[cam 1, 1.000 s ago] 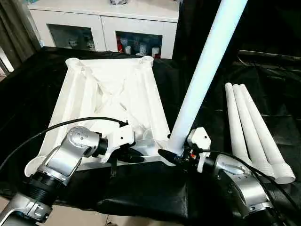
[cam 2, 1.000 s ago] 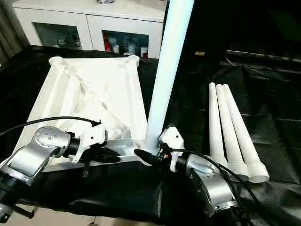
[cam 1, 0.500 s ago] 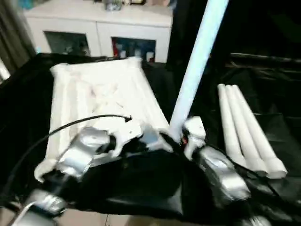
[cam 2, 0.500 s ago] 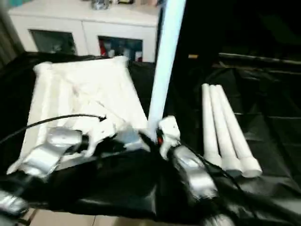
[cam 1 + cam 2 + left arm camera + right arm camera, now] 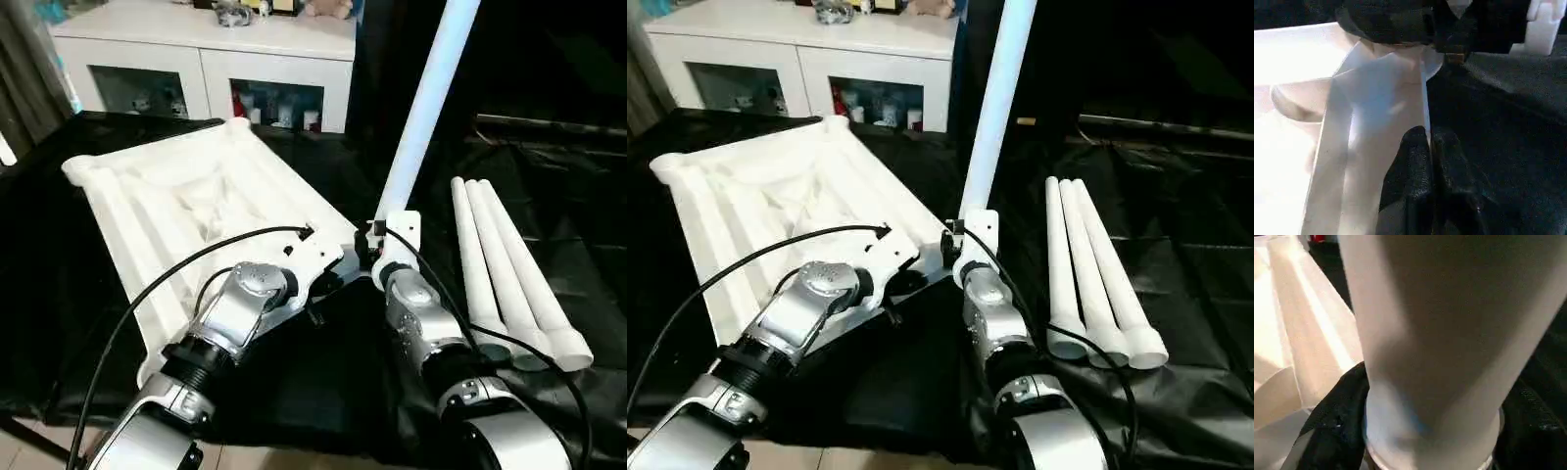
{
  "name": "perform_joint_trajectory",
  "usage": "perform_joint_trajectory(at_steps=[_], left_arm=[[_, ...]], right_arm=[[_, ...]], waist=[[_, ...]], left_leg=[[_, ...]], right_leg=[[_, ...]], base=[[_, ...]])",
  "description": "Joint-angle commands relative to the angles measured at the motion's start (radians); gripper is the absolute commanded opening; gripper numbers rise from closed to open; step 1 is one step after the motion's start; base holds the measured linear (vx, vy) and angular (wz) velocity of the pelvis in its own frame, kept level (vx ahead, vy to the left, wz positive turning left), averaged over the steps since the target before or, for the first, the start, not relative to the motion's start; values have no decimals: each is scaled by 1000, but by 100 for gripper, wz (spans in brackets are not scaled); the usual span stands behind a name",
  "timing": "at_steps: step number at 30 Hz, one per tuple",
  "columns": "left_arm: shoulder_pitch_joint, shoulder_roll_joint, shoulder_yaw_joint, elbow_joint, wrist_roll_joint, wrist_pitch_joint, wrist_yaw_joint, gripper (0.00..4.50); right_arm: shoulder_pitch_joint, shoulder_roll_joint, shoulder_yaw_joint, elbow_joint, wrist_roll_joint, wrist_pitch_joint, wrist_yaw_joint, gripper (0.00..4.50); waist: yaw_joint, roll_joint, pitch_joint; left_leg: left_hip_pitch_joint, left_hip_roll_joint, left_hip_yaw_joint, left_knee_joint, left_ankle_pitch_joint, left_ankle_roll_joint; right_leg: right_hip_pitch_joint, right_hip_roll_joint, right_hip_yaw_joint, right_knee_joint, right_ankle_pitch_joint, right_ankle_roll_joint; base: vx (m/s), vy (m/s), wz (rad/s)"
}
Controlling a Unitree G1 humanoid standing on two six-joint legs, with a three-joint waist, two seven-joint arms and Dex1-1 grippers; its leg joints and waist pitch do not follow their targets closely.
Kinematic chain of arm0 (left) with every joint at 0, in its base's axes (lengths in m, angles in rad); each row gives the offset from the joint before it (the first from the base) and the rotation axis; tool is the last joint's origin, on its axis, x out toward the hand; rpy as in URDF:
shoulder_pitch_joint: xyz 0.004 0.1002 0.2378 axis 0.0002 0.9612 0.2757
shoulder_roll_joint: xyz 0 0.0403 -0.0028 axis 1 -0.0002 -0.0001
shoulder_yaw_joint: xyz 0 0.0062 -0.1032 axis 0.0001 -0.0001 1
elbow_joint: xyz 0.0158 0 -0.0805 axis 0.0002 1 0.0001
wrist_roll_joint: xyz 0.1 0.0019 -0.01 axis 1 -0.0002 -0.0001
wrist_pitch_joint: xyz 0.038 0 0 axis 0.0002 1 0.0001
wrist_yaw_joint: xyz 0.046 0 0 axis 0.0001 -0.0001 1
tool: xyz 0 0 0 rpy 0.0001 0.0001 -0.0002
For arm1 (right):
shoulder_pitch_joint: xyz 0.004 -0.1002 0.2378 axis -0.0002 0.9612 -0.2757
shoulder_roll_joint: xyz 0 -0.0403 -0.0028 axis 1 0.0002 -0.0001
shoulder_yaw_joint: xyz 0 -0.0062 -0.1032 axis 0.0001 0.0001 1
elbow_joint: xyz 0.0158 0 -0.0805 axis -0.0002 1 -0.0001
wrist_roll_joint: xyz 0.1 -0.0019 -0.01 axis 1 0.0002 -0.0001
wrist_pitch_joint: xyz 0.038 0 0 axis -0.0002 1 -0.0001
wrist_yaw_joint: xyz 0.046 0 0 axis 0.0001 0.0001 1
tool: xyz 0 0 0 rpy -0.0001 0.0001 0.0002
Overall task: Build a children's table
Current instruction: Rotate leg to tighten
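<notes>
Leg seated upright in a corner socket of the upturned tabletop

Tabletop (image 5: 176, 211) lies ribs-up on the black-draped table (image 5: 549, 225). The right claw (image 5: 377, 257) clasps the standing leg (image 5: 421, 113) at its base; the left claw (image 5: 1431, 147), pinched shut, grips the top's thin rim nearby. Advice: keep the leg plumb and brace the rim while pressing. Three spare legs (image 5: 505, 264) lie just beside. Behind, a glass-door cabinet (image 5: 206, 59) holds small, indistinct items.

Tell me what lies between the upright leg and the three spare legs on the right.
Black cloth, with my right arm and its cable over it, lies between the upright leg and the three spare legs; the left eye view shows that gap plainly.
</notes>
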State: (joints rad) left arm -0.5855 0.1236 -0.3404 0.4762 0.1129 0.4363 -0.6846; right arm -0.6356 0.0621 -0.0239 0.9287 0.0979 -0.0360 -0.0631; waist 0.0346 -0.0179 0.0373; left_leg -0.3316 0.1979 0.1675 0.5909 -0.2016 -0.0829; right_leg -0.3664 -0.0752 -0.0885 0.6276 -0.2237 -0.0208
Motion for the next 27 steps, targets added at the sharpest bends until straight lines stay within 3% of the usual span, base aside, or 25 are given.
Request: perform_joint_trajectory(at_steps=[1,5,6,8,9,11,13,14,17,19,20,22,24,27], left_arm=[[-12,-37,-46,-6,-10,1,-11,0],[-19,-46,-36,0,0,0,4,0],[-22,-45,-36,3,3,-1,0,0],[-25,-42,-35,6,5,-2,-3,0],[-26,-41,-34,8,4,-3,-6,0],[-27,-36,-36,8,3,-3,-11,0],[-27,-32,-37,5,2,0,-15,0],[-26,-30,-36,3,1,1,-16,0],[-18,-14,-31,-16,0,3,-28,0],[-15,-8,-28,-25,1,2,-35,0],[-14,-2,-20,-34,-3,2,-42,0],[-11,3,-15,-43,-10,0,-49,0],[-9,11,-10,-49,-14,-1,-57,0],[2,45,-5,-71,-23,-18,-88,0]], right_arm=[[26,34,12,100,-1,48,11,277],[-1,34,0,138,-10,23,6,277],[-9,35,-1,146,-12,19,10,277],[-20,37,-10,161,-11,13,7,277],[-26,34,-3,164,-18,7,15,277],[-33,34,-1,169,-25,-7,34,277],[-37,36,-10,171,-20,-19,44,277],[-38,36,-13,170,-19,-19,43,312],[-46,30,-20,172,-16,-36,51,350],[-50,28,-28,171,-12,-43,54,356],[-58,23,-32,168,-10,-49,66,366],[-62,19,-37,160,-2,-49,93,379],[-66,11,-33,146,-7,-65,119,408],[-49,-16,-13,57,-3,-79,215,434]], waist=[[3,12,-41],[0,12,-40],[-1,12,-37],[-2,18,-35],[-3,11,-33],[-3,19,-34],[-4,11,-32],[-3,12,-32],[-6,14,-33],[-3,12,-40],[-2,10,-44],[-1,12,-47],[-3,18,-45],[-2,17,-48]], left_leg=[[-11,30,-13,-81,-271,-6],[-9,31,-12,-82,-283,-5],[-8,30,-13,-83,-313,-7],[-6,30,-14,-84,-334,-11],[-7,30,-15,-86,-351,-13],[-5,31,-17,-87,-360,-14],[-7,30,-16,-87,-366,-12],[-7,30,-16,-87,-364,-10],[-11,32,-18,-90,-361,-9],[-11,33,-15,-87,-327,-5],[-17,35,-14,-87,-273,1],[-23,35,-11,-82,-222,14],[-25,34,-7,-80,-194,27],[-28,35,-6,-77,-166,41]], right_leg=[[24,-73,61,-96,-231,-163],[23,-73,60,-98,-247,-167],[19,-74,59,-105,-305,-154],[17,-73,59,-108,-333,-147],[14,-73,59,-112,-359,-138],[13,-74,59,-112,-370,-135],[11,-75,59,-115,-384,-129],[11,-75,59,-115,-386,-129],[12,-76,59,-115,-385,-127],[13,-78,63,-111,-331,-138],[19,-75,64,-98,-240,-158],[22,-74,62,-90,-154,-180],[22,-72,61,-87,-100,-201],[28,-73,61,-82,-63,-219]], base=[[0,0,0],[0,0,0],[0,0,0],[0,0,0],[0,0,0],[0,0,0],[0,0,0],[0,0,0],[0,0,0],[0,0,0],[0,0,0],[0,0,0],[0,0,0],[0,0,0]])
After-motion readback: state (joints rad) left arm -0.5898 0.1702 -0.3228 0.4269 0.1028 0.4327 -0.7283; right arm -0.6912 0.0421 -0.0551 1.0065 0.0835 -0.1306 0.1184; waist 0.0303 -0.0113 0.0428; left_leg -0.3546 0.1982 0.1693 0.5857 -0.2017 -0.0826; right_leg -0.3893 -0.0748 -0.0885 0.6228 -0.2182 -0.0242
